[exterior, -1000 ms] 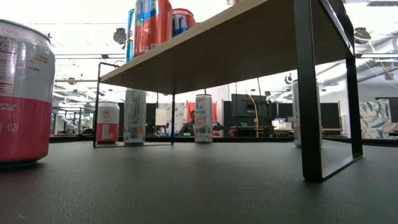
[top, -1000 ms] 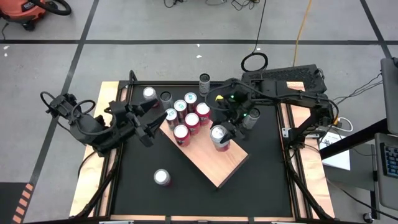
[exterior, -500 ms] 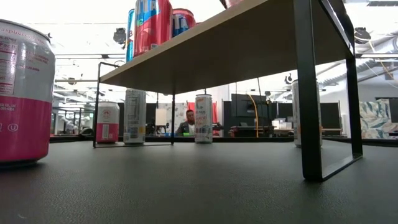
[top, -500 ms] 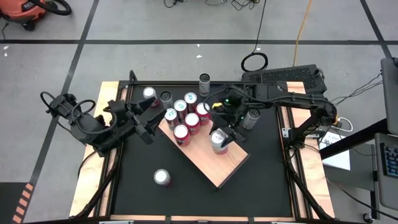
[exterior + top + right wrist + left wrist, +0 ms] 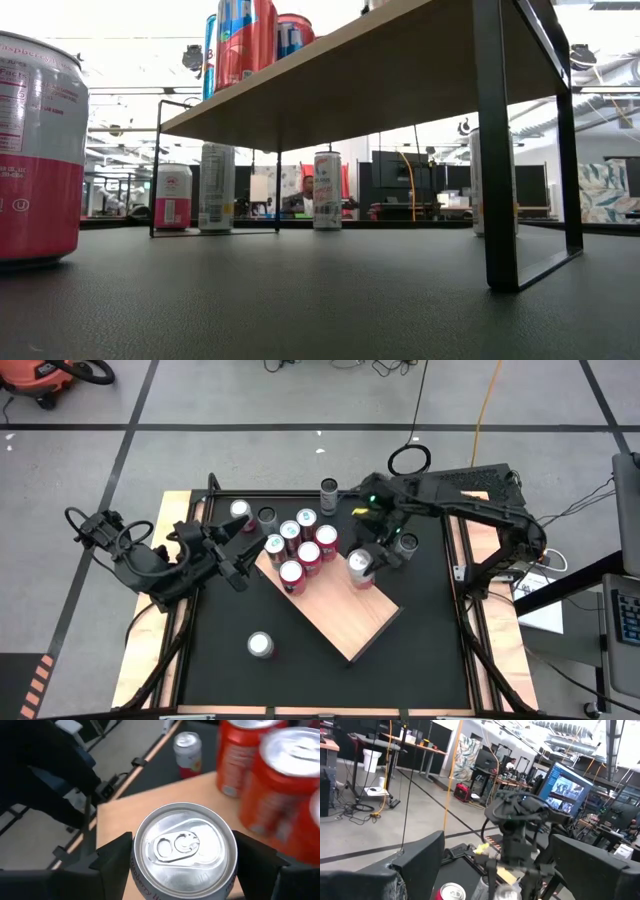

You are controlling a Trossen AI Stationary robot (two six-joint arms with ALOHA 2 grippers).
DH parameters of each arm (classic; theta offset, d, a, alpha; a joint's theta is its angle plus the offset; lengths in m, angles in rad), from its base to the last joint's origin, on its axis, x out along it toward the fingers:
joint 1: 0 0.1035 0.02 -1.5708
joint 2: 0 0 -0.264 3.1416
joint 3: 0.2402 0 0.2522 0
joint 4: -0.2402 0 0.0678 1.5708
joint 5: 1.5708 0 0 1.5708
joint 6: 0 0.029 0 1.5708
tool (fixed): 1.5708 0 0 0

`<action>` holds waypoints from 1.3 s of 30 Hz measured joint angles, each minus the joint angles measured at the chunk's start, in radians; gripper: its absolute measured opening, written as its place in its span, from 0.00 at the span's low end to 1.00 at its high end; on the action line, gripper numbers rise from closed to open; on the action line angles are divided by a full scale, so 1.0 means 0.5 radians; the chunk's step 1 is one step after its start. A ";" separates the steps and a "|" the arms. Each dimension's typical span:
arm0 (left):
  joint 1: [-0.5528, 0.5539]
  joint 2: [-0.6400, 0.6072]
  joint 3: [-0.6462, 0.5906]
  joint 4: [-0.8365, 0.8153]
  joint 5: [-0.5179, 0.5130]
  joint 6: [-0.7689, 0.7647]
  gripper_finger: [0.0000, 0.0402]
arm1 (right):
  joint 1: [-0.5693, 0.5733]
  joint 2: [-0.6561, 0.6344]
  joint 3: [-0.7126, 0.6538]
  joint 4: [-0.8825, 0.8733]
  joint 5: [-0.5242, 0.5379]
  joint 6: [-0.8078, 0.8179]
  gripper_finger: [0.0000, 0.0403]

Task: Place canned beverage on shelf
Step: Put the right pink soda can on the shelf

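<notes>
Since it must join the row, the can (image 5: 183,851) sits clamped between the right gripper (image 5: 366,561) fingers over the shelf (image 5: 350,622); left gripper (image 5: 240,550) waits open off to the left.

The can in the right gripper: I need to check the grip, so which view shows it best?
The right wrist view: the can fills the frame, top up, a finger against each side. The high view shows it small over the shelf in the right gripper. The left wrist view blurs it; the low view hides it.
</notes>
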 joint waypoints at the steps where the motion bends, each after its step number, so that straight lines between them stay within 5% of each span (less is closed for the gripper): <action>1: 0.000 0.000 0.000 -0.004 -0.003 0.000 0.91 | -0.043 -0.023 0.000 -0.032 -0.012 -0.029 0.66; 7: 0.000 0.000 0.000 -0.018 -0.006 -0.004 0.91 | -0.198 -0.136 -0.109 0.117 -0.285 0.031 0.66; 12: 0.000 0.000 -0.001 -0.038 -0.021 -0.003 0.91 | -0.193 -0.181 -0.261 0.498 -0.308 0.208 0.66; 39: 0.000 0.001 -0.001 -0.050 -0.102 0.101 0.91 | -0.004 -0.114 -0.293 0.499 0.070 0.016 0.66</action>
